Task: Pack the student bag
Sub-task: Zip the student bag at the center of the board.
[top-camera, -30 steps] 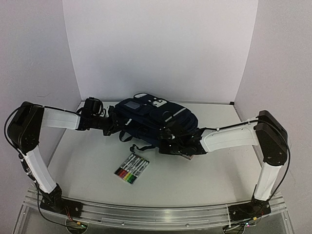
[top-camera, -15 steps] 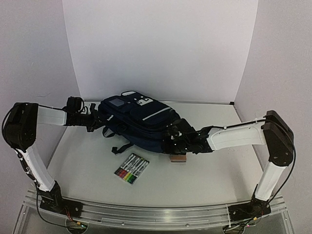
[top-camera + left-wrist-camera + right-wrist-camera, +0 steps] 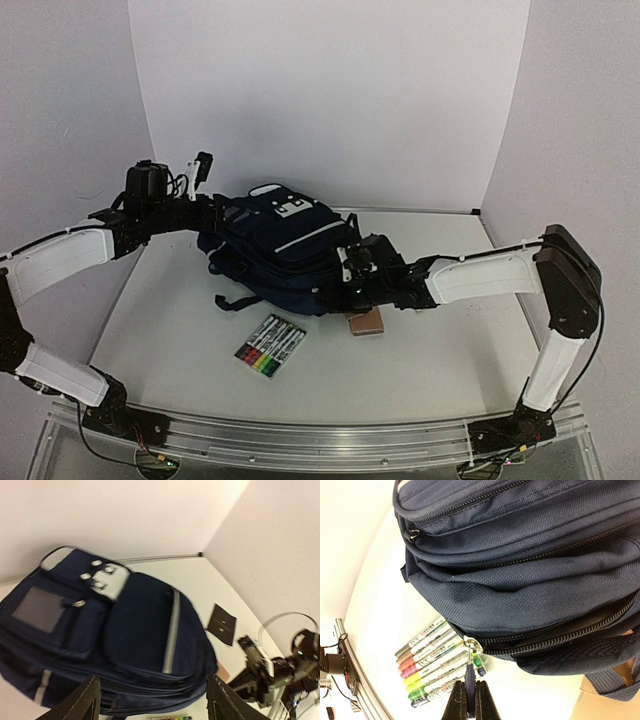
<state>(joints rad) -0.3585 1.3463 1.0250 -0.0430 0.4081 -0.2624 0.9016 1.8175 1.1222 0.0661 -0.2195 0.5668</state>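
Rising well above where it was a second ago, the left arm is now reaching in from high on the left. The student bag (image 3: 285, 245) is sitting further left than before, leaving more of a flat tan piece (image 3: 365, 322) showing at its near right corner.

The bag is lying on the table (image 3: 430, 370) toward the back, about midway across, with its front pocket and white patch facing up. The left gripper (image 3: 152, 680) is hanging over the bag's left end with its fingers (image 3: 89, 697) spread wide and nothing between them.

The right gripper (image 3: 332, 292) is pressing in at the bag's near side. Its fingers (image 3: 457, 702) are squeezed together on a dark blue zipper pull (image 3: 469, 672), which is dangling from the slider of the lowest zip. That zip is looking open along the stretch I can see.

A pack of coloured markers (image 3: 270, 347) is lying just in front of the bag, near but apart from it. In the left wrist view a flat black square (image 3: 221, 624) is resting on the table beyond the bag's far side.
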